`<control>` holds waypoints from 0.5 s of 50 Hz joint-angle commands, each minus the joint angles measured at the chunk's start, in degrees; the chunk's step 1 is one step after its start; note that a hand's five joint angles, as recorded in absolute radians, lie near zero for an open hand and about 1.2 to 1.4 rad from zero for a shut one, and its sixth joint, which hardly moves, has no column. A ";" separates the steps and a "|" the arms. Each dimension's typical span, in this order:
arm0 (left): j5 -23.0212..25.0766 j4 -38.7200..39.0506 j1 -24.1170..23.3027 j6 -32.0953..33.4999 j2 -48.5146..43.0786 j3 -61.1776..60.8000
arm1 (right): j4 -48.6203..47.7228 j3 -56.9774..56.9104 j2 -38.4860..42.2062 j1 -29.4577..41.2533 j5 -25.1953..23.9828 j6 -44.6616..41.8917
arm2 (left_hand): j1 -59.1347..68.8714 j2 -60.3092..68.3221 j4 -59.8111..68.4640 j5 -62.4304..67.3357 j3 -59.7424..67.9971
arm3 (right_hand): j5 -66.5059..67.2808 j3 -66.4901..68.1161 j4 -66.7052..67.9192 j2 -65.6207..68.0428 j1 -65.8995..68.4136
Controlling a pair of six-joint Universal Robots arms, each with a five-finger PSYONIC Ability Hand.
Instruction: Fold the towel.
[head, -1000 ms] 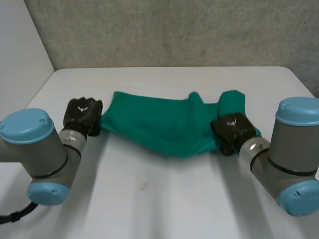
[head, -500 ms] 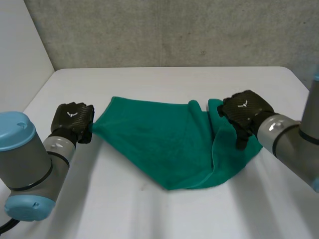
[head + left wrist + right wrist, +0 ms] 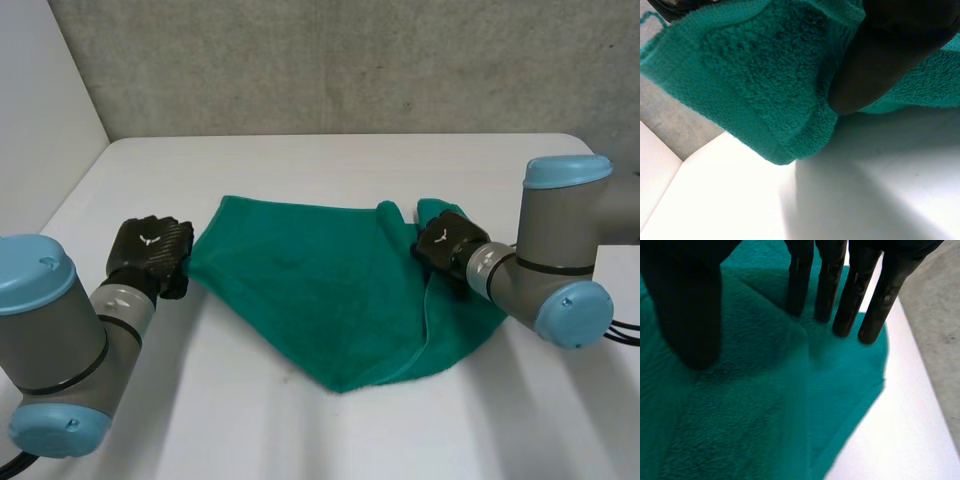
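Head view: seeing a green towel spread loose mid-table, roughly triangular, tip pointing toward the robot, with a raised fold near its right side. Putting left hand at the towel's left corner and right hand on the right part, just beside that fold.

Left wrist view adds the grip detail: hemmed corner lifted off the table, black thumb clamped onto the terry. Reading that as left hand closed, pinching the corner.

Right wrist view adds finger pose: fingers straight and spread, tips resting on the cloth, right thumb set well apart across a soft ridge. Reading that as slack and wide open, touching but not gripping.

Edges/room: towel hem just past the right fingertips, then bare table. In head view, bare white surface on all sides of the towel, with a wide strip up to the grey wall and a free stretch on the robot's side.

Markings: small white emblem on the back of each hand in head view, too small to read.
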 commanded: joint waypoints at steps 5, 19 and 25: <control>-0.03 0.00 0.00 0.08 0.09 -0.39 | -2.91 -2.50 0.00 -0.85 -0.08 8.21 | 15.27 11.31 11.57 14.02 11.58 | 49.45 48.20 48.15 48.38 52.57; -0.12 -8.60 3.33 0.43 10.45 -0.39 | 12.18 11.73 -28.47 -9.11 0.98 16.75 | 15.27 11.31 11.57 14.02 11.58 | 49.45 48.20 48.15 48.38 52.57; 0.14 -20.63 5.45 0.17 16.87 -0.74 | 24.95 22.45 -34.19 -12.72 0.71 4.35 | 15.27 11.31 11.57 14.02 11.58 | 49.45 48.20 48.15 48.38 52.57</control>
